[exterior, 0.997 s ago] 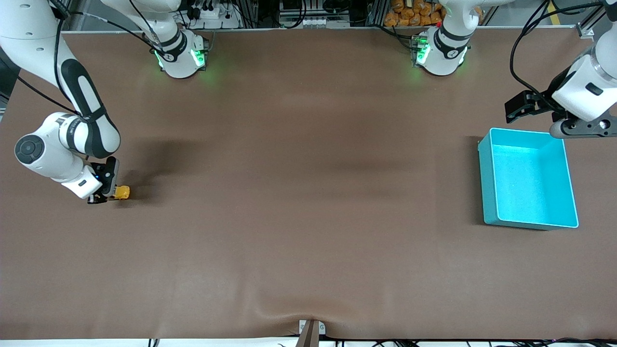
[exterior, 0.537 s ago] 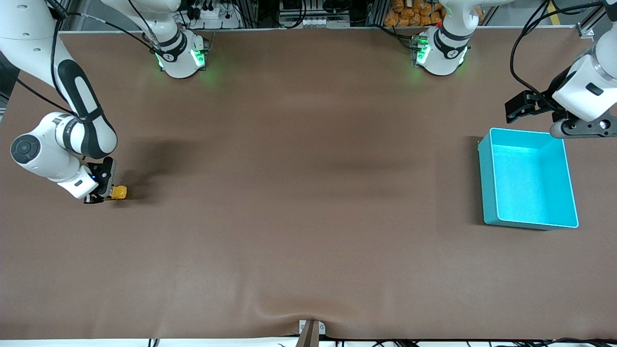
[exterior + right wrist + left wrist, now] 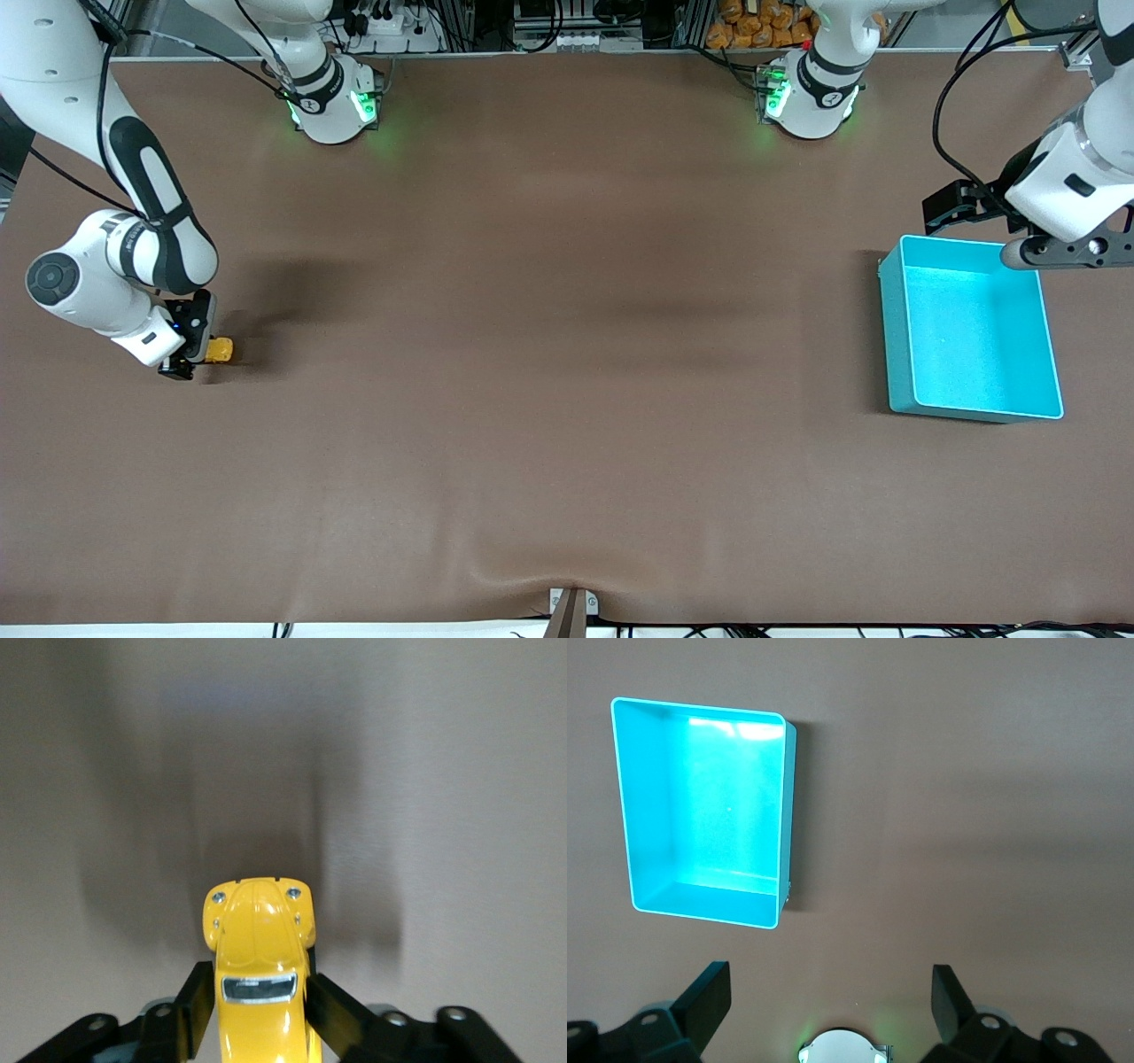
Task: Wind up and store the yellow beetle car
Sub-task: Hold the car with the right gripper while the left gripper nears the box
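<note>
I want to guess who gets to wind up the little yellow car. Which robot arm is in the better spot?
The right one, probably. The right gripper is shut on the yellow beetle car at its end of the table. The left gripper hangs open by the turquoise bin, a long way from the car.

The yellow beetle car [image 3: 220, 350] sits at the right arm's table end, the bin [image 3: 895, 354] at the left's.

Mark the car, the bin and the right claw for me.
car [image 3: 257, 943], right wrist view, on its yellow hood.
bin [image 3: 895, 341], front view, on its wall toward the right arm's end.
right claw [image 3: 257, 1005], right wrist view, between its fingertips, shut on the car.
</note>
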### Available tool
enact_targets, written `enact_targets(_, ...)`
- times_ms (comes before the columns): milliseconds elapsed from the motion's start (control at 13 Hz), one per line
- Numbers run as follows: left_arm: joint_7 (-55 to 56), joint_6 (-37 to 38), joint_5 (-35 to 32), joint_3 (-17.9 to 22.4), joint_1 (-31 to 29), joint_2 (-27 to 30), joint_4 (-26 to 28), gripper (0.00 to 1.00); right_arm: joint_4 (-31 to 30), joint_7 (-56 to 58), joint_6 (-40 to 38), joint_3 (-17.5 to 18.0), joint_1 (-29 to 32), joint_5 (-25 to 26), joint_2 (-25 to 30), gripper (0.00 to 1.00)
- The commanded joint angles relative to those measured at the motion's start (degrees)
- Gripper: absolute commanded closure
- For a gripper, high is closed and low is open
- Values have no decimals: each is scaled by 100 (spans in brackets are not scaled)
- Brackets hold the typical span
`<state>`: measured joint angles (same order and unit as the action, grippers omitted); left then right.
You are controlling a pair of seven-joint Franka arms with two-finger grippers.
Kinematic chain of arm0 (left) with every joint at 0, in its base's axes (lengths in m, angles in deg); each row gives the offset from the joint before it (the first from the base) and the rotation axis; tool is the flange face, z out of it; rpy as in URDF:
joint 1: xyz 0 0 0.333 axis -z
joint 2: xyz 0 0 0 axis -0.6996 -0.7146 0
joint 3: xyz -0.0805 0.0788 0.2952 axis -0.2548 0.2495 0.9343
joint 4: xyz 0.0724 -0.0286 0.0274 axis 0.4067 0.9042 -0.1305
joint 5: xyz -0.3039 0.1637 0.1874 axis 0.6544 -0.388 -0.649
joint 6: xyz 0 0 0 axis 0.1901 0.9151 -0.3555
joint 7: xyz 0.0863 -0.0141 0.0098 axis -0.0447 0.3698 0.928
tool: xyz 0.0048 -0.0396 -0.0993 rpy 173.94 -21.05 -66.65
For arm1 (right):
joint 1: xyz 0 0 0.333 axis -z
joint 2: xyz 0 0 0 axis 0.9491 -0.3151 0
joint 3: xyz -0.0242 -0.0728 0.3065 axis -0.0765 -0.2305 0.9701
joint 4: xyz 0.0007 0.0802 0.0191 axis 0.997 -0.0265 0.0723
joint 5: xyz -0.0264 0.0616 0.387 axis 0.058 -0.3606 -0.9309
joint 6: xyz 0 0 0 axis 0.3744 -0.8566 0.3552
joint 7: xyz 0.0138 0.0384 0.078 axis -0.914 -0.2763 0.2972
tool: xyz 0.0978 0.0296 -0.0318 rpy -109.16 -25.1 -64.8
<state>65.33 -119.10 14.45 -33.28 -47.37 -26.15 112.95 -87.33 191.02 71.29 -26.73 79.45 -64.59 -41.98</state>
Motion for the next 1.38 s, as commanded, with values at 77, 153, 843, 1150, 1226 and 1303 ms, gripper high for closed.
enact_targets(77, 14, -24, 36, -6, -19, 8, -42, 0, 333, 79, -447, 61, 151, -64, -161, 46)
enact_targets(153, 14, -24, 36, -6, -19, -1, -42, 0, 333, 70, -456, 61, 151, -73, -161, 46)
enact_targets(843, 23, -24, 18, -6, -19, -45, -24, 0, 729, 26, -913, 52, 177, -459, -302, 47)
enact_targets(1150, 23, -24, 18, -6, -19, -63, -16, 0, 746, 9, -921, 52, 195, -530, -293, 47)
enact_targets(1226, 23, -24, 18, -6, -19, -71, -16, 0, 764, 9, -982, 52, 221, -530, -293, 47)
enact_targets(1303, 23, -24, 18, -6, -19, -72, -16, 0, 799, 9, -1035, 52, 221, -530, -293, 47)
